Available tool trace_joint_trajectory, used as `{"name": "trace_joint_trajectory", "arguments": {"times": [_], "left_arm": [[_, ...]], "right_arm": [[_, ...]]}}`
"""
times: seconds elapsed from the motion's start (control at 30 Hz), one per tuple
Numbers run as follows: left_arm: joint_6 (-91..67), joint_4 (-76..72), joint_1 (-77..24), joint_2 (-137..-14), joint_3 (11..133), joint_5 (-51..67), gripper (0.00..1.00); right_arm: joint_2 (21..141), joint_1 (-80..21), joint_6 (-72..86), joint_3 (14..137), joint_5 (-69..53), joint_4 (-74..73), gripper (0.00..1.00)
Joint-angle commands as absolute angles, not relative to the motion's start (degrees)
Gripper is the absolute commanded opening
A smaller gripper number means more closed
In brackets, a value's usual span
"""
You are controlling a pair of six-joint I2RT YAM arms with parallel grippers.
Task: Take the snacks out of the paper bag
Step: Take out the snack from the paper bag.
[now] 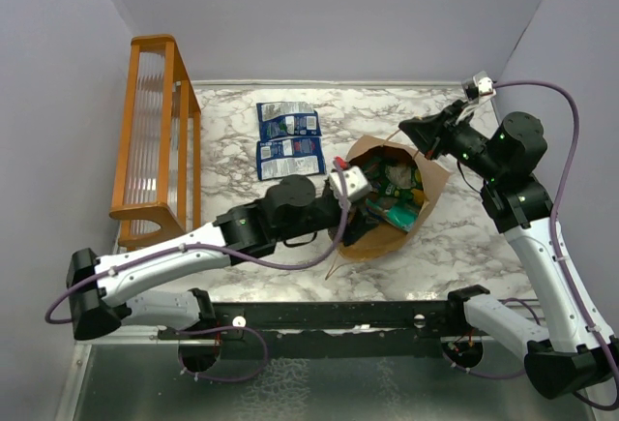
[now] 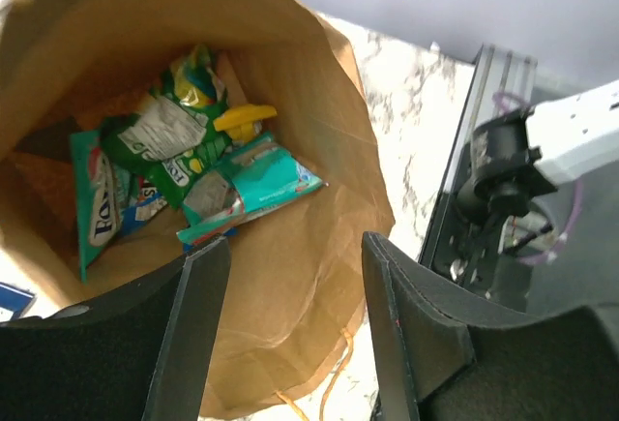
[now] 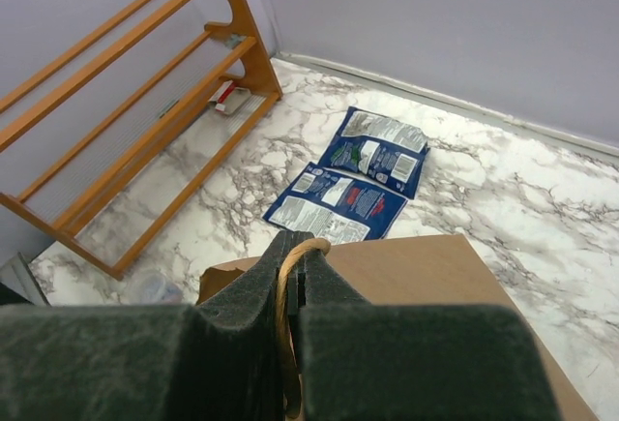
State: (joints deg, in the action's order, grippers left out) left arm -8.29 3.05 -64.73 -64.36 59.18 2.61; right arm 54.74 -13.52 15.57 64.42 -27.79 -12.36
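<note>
The white, grey-veined marble surface (image 1: 445, 237) carries an orange wooden rack (image 1: 155, 131) along its left edge; a small red-and-white item (image 3: 230, 99), too small to identify, lies under the rack's far end. Toward the far side, left of centre, the far blue packet (image 1: 287, 119) and the near blue packet (image 1: 290, 157) lie flat, just beside each other; right of them rests the brown paper bag (image 1: 433, 185), mouth open.

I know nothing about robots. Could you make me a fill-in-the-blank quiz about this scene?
___ dark blue packets lie on the table outside the paper bag.
The right gripper is shut on the bag's ___.
The left gripper, above the bag's mouth, has its jaws ___.
Missing words: two; handle; open.
</note>
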Motion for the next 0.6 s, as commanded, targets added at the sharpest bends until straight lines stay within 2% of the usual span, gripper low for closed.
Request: {"name": "trace_joint_trajectory", "arguments": {"times": [0.0, 0.23, 0.4, 0.57], "left_arm": [[-2.77, 4.77, -67.09, -69.76, 62.65, -1.69, 0.60], [0.01, -0.54, -67.24, -74.00, 62.51, -0.47, 0.61], [6.13, 1.95, -67.24, -78.09, 64.63, -2.12, 0.65], [15.63, 8.26, -67.19, -84.67, 69.54, -8.73, 0.68]], "right_arm": [[53.72, -13.54, 15.28, 63.94, -29.18, -10.07, 0.01], [54.44, -13.49, 14.72, 65.03, -30.15, -11.22, 0.01], [54.19, -13.49, 14.42, 64.89, -30.51, -11.36, 0.01], [53.36, -13.53, 14.44, 64.77, -29.90, -11.31, 0.01]]}}
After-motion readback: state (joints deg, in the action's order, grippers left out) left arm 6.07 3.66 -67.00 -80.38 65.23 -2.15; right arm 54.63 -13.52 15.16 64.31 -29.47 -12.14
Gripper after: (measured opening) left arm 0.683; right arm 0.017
